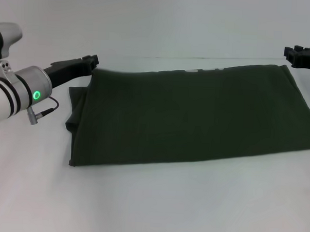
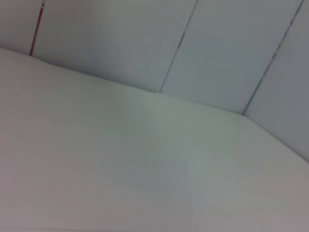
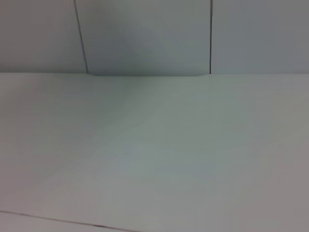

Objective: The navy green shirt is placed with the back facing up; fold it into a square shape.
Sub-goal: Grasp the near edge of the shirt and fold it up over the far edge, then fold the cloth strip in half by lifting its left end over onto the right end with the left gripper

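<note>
1. Where it lies folded into a wide band, the shirt (image 1: 191,115) sits flat mid-table (image 1: 151,203).
2. Left gripper (image 1: 88,60) is at the shirt's far left corner, just beside the cloth; whether its jaws are apart is unclear.
3. Right gripper (image 1: 297,55) hangs near the far right corner; its jaw state is unclear.

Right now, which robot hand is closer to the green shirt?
Left. The left gripper sits right at the far left corner of the navy green shirt. The right gripper hangs just off its far right corner.
</note>
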Available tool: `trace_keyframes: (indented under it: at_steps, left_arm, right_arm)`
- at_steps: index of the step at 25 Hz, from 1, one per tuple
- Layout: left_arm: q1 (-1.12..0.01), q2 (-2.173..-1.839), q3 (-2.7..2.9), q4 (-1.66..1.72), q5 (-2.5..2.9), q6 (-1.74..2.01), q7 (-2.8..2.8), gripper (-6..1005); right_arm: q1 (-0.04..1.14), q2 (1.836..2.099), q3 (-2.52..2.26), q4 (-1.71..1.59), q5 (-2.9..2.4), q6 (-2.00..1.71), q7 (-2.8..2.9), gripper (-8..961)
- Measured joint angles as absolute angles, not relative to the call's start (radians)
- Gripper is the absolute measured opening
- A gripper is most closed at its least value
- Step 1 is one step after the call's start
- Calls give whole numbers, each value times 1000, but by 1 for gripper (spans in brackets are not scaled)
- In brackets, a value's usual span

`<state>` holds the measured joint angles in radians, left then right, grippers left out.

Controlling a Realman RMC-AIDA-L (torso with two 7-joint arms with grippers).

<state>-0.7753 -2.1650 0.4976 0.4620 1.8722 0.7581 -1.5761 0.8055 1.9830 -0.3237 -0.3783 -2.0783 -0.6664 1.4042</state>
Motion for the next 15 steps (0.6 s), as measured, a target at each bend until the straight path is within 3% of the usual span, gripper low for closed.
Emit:
trace_keyframes:
  at_steps: [1,5,8,13,15]
  left_arm:
    - [-776,-2165,497,460,1863,752,-1579,28]
    - [-769,-2165,497,455,1828,751,-1588,185]
    - [-744,-2163,494,464,1769,781,-1586,281]
    - [-665,-2161,495,505,1651,1048,-1564,424]
    - [-643,-2163,498,514,1639,1147,-1556,500]
  right_arm:
    - [804,1984,-324,-382,-2078,-660,1403,62]
    - [798,1985,-319,-390,-2075,-656,1402,206]
    - [784,1985,-319,-401,-2039,-665,1402,458]
    - [737,1982,-321,-432,-1995,-786,1411,708]
    - [714,1985,-321,-448,-1981,-852,1423,726]
